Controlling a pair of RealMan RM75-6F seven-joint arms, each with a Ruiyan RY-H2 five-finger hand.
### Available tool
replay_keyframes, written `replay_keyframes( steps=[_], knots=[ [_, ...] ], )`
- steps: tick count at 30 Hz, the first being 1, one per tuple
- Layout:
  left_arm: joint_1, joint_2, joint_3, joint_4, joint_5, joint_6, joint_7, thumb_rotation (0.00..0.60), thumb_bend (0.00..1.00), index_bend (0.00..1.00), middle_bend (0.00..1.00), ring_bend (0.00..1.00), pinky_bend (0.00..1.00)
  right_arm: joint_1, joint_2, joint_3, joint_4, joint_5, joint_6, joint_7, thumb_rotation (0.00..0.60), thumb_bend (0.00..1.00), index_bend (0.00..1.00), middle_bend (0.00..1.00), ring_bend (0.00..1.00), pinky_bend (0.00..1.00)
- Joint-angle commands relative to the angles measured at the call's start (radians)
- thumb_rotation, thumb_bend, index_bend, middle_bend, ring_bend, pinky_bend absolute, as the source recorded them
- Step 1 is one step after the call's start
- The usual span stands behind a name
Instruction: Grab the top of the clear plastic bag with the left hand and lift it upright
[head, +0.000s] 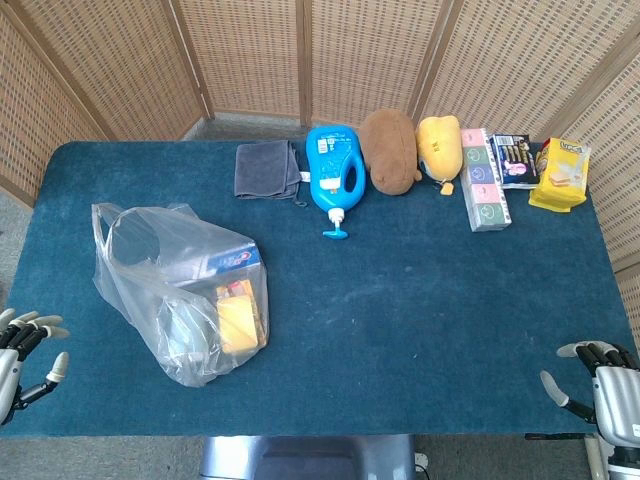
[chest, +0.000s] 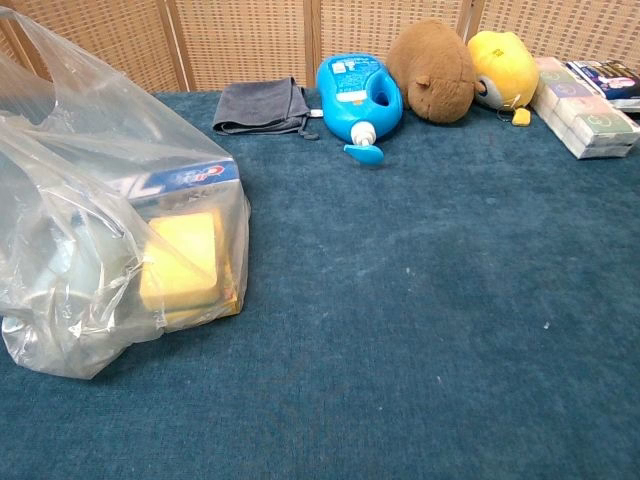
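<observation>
The left hand (head: 22, 357) is cut off at the frame edge in the head view, off the worktop's front left corner, fingers spread and nothing held. The right hand (head: 600, 380) is partly cropped off the front right corner, fingers likewise apart and empty. Neither hand is shown in the chest view.

The clear plastic bag (head: 180, 290) is slumped on the blue felt-like worktop (head: 420, 310) near the front left, its crinkled film blurring the contents: a yellow block (head: 240, 318), a blue-and-white box (head: 225, 264) and a whitish item that cannot be identified.

Along the back edge are ranged a folded grey cloth (head: 268, 169), a blue pump bottle (head: 334, 171) lying flat, a brown plush (head: 392, 150), a yellow plush (head: 439, 146) and several packets (head: 484, 180).
</observation>
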Motion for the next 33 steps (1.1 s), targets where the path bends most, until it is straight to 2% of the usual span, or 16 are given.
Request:
replay_keyframes(
  steps=[1,14,21,27,33],
  knots=[
    [-0.002,-0.002,0.0,-0.001,-0.001,-0.005,0.002,0.0,0.37,0.36,0.27,0.15,0.0,0.001,0.0,0.001,0.0,0.002,-0.001,-0.003,0.034,0.32,0.42,0.42,0.32,0.24],
    [-0.007,0.005,-0.004,-0.006,-0.011,-0.012,-0.011,0.0,0.37,0.36,0.27,0.15,0.0,0.004,-0.002,0.003,0.002,0.005,-0.006,-0.002,0.034,0.32,0.42,0.42,0.32,0.24],
    [-0.009,0.036,-0.011,-0.028,-0.018,-0.011,-0.088,0.0,0.37,0.36,0.27,0.15,0.0,0.006,-0.004,0.003,0.007,0.007,-0.012,0.005,0.034,0.32,0.42,0.42,0.32,0.24],
    [-0.02,0.109,-0.029,-0.056,-0.043,-0.022,-0.281,0.0,0.37,0.36,0.27,0.15,0.0,0.007,-0.006,0.004,0.019,0.01,-0.014,0.02,0.031,0.32,0.42,0.42,0.32,0.24],
    [-0.05,0.205,-0.035,-0.054,-0.064,-0.1,-0.622,0.0,0.36,0.36,0.27,0.15,0.0,0.009,-0.01,0.004,0.031,0.012,-0.019,0.032,0.032,0.32,0.42,0.42,0.32,0.24]
  ],
)
